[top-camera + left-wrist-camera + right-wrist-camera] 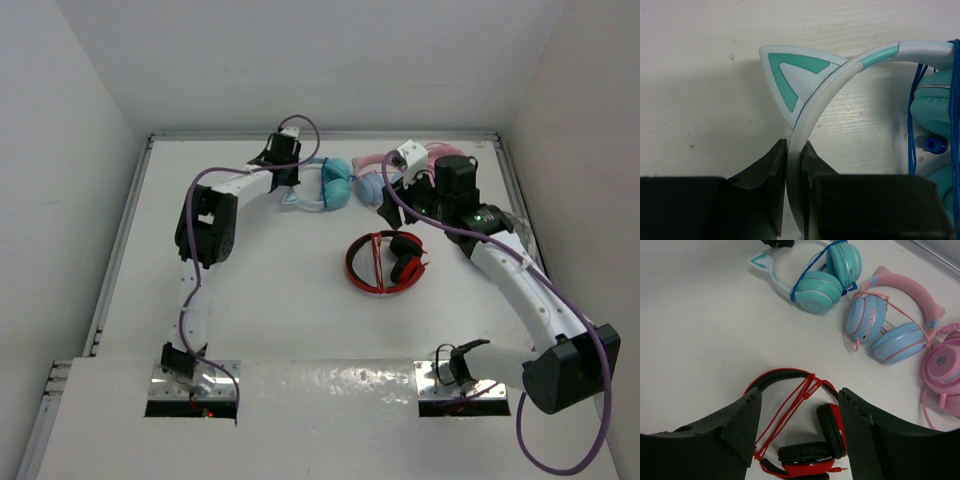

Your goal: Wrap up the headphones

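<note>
1. Jaws of the left gripper (794, 146) clench the pale mint headband (816, 107) of the teal cat-ear headphones (332, 186); the right gripper (800, 391) stands released, grasping nothing.
2. These headphones lie on a white tabletop (270, 290) near its far edge, inside white walls (300, 60).
3. Pink-banded, blue-cupped headphones (890, 325) sit just beside them and red-and-black headphones (805, 450) lie nearer; open tabletop spreads to the left.
4. A thin blue cable (811, 266) crosses the band and cups.

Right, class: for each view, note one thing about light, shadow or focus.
Top external: soft, even light, with pale glare on the glossy near strip. Left wrist: the headphones show a crisp cat ear with a faint shadow beside it; the left fingers are dark, detail lost. Right wrist: the red headphones look sharp, the right fingers near-black.
</note>
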Robot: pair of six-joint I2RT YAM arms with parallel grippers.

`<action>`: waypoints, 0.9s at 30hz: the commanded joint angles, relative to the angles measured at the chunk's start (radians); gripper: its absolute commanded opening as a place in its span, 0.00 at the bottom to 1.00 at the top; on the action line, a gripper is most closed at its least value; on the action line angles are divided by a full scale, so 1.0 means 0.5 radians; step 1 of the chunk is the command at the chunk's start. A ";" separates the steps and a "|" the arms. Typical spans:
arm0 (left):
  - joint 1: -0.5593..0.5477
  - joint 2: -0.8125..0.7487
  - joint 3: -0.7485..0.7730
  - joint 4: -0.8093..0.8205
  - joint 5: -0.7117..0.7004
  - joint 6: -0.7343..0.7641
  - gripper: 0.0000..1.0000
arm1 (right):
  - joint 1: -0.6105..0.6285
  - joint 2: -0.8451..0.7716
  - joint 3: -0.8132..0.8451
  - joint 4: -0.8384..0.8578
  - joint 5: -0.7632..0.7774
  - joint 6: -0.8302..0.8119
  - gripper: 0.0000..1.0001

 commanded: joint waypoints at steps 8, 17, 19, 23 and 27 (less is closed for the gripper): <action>-0.009 0.200 0.323 0.002 -0.069 -0.115 0.00 | 0.018 0.010 0.139 -0.046 0.052 -0.051 0.63; -0.003 0.225 0.348 -0.016 -0.127 -0.112 0.20 | 0.018 0.010 0.136 -0.046 0.061 -0.060 0.63; -0.003 0.209 0.326 -0.013 -0.127 -0.100 0.22 | 0.021 0.013 0.136 -0.043 0.061 -0.060 0.63; -0.003 0.166 0.280 0.014 -0.152 -0.069 0.39 | 0.018 0.010 0.133 -0.040 0.064 -0.060 0.64; -0.003 0.111 0.277 0.008 -0.161 -0.032 0.57 | 0.021 0.004 0.127 -0.040 0.113 -0.048 0.66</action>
